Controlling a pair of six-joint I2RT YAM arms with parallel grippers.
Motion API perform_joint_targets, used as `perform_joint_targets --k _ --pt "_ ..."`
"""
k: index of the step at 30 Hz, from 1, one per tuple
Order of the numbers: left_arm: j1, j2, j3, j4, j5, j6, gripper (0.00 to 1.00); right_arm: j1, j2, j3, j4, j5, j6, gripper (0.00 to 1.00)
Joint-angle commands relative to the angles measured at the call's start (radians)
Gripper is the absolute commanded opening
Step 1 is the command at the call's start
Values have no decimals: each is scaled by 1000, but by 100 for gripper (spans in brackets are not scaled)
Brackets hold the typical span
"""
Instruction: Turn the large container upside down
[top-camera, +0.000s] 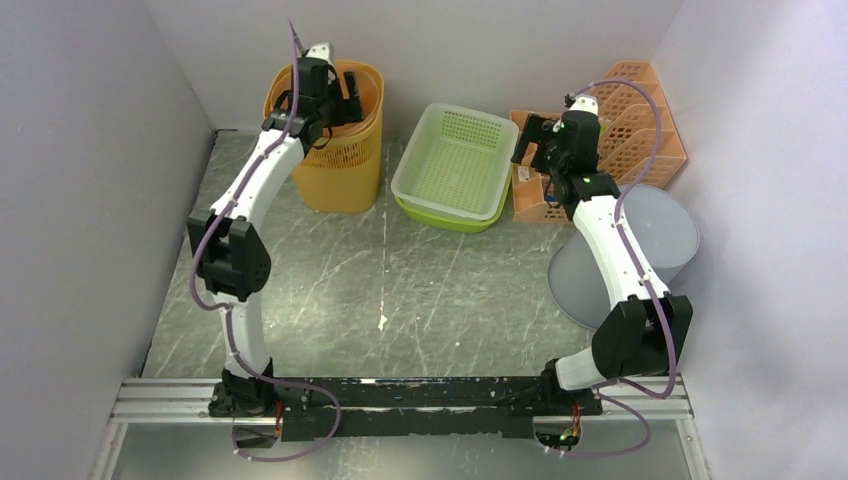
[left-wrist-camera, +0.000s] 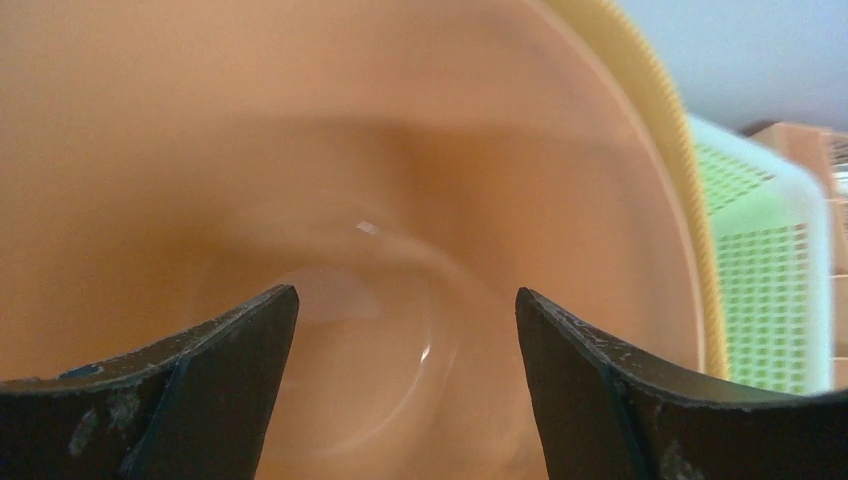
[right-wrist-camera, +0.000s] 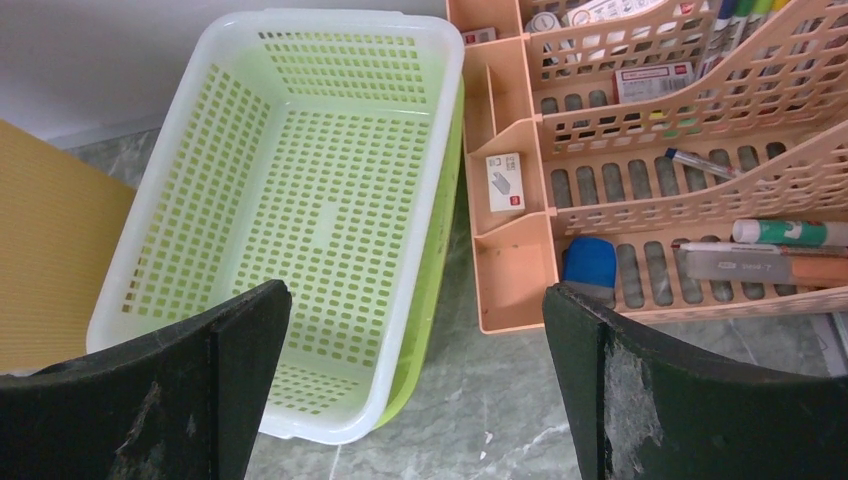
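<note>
Top external view: the orange basket, a tall perforated bin that I take to be the large container, stands upright at the far left of the table with its mouth up. The left gripper hangs over that mouth, dipping just inside the rim. The right gripper hovers between the green tray and the desk organiser. A grey tub stands upside down behind that arm.

Left wrist view: the fingers are spread wide with nothing between them, looking down the orange interior towards the round bottom. The rim runs past on the right, and no wall sits between the fingers.

Right wrist view: this gripper is likewise spread and empty above the tray and organiser, well apart from the basket, whose side shows at the left edge.

The step in hand looks like the approach to a rim grasp, with nothing tipped yet. The next move calls for one finger inside the wall and one outside, a firm close, then a lift and a wrist roll to bring the mouth down. The thin wall may flex or slip.
</note>
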Motion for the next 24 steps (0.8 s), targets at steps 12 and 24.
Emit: perform_joint_targets --k 12,24 --pt "60 -175 -12 -475 -239 199 95 -8 30 -26 54 -54 27 100" --pt "68 -196 26 -564 -319 261 95 -9 37 -44 62 -39 26 100"
